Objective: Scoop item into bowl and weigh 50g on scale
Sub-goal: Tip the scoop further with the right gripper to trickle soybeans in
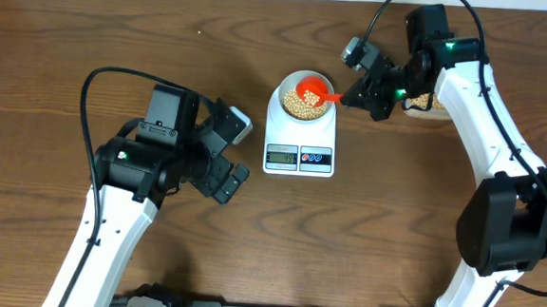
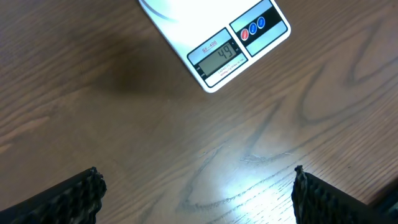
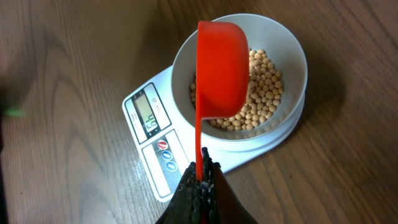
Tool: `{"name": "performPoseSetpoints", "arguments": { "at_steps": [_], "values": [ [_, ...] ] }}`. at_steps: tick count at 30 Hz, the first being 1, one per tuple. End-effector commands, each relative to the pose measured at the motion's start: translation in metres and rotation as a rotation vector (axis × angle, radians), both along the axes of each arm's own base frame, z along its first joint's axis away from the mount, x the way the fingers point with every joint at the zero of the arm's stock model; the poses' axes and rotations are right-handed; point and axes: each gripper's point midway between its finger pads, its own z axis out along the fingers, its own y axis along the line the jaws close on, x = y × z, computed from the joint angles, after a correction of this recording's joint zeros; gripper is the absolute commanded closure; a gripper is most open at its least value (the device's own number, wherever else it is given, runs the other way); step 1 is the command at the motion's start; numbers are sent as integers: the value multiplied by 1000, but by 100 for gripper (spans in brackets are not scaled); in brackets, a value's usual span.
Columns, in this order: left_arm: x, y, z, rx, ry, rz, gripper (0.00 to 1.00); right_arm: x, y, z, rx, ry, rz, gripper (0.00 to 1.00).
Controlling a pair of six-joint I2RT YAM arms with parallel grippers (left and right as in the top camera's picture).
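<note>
Right fingers clamped on the red scoop, tipped over beans in the bowl on the scale; left fingers spread apart.

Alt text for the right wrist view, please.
The right gripper, shut on the handle of an orange scoop, holds its cup over the bowl of beans. The bowl sits on the white scale on a wooden table.

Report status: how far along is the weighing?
Done: bowl sits on the scale with soybeans in it. In hand: right fingers shut on the red scoop handle, scoop tipped over the bowl. Remaining: display reads 49, one short of 50. Left fingers open, holding nothing.
</note>
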Motion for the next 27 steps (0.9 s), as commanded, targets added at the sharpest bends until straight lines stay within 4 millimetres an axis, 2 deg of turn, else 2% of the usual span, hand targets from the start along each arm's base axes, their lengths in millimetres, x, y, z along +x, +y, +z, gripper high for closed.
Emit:
{"name": "performPoseSetpoints", "arguments": {
  "at_steps": [1, 16, 20, 27],
  "values": [
    [0, 0, -1, 10, -2, -14, 2, 1, 3, 23, 22, -48, -1, 99],
    [0, 0, -1, 10, -2, -14, 2, 1, 4, 23, 23, -47, 1, 99],
    [0, 0, -1, 10, -2, -14, 2, -11, 13, 28, 67, -70, 93, 99],
    [0, 0, -1, 10, -2, -14, 2, 1, 3, 23, 21, -59, 10, 99]
  ]
}}
